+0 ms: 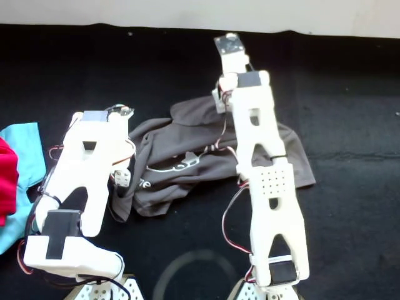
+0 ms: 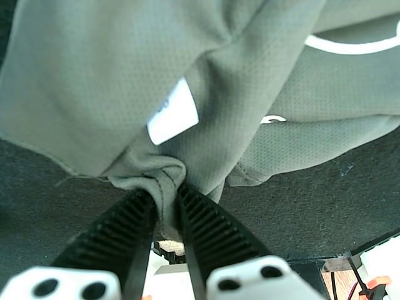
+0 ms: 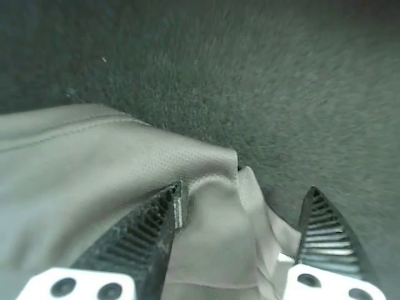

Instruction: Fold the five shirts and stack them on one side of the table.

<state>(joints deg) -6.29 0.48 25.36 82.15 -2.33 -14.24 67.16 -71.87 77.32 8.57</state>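
A crumpled grey shirt with a white print lies in the middle of the black table. My left gripper is shut on a bunched fold of the shirt's edge, close to a white label; in the high view this gripper sits at the shirt's left side. My right gripper stands open over the shirt's far edge, with cloth lying between its fingers. In the high view it hangs at the shirt's far rim.
A light blue shirt and a red one lie at the table's left edge. Black cloth stretches to the right of the grey shirt and behind it. A pale wall borders the far side.
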